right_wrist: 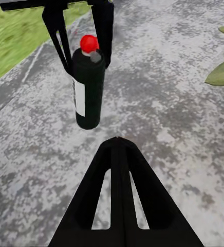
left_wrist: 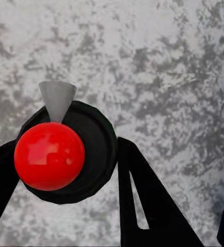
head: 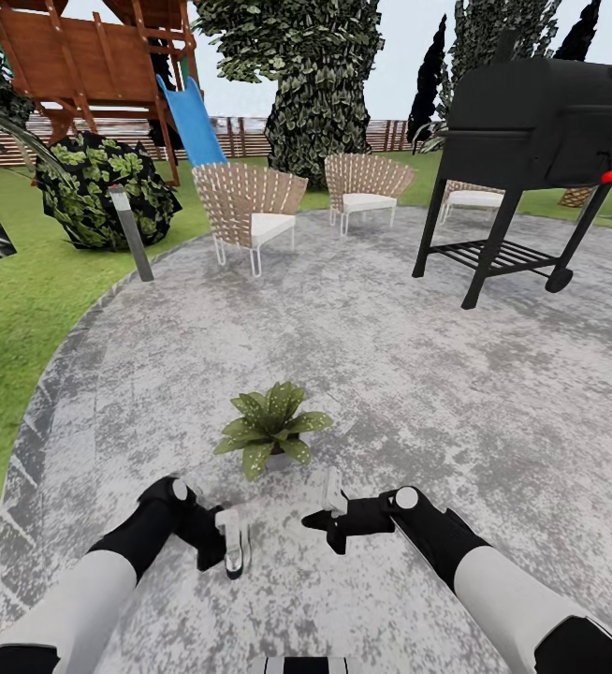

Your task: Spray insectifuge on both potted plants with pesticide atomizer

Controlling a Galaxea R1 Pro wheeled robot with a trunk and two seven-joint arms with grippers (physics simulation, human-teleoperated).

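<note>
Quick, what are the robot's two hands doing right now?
Left hand: closed on the black spray bottle with the red top.
Right hand: shut, fingers pressed together, holding nothing.

potted plants point(head: 271, 429): 1 | chairs point(head: 249, 208): 3 | grill point(head: 540, 122): 1 | atomizer point(right_wrist: 88, 87): 1

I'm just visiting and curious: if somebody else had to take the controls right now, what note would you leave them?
Left gripper: shut on the pesticide atomizer, a black bottle with a red top, held off the paving.
Right gripper: shut, holding nothing.
One potted plant stands on the stone paving just ahead of both arms; the atomizer's grey nozzle is in the left wrist view.
Done: atomizer picked up and brought to this plant.
Left: with spray dots now all over this plant, find and spray the second plant.
</note>
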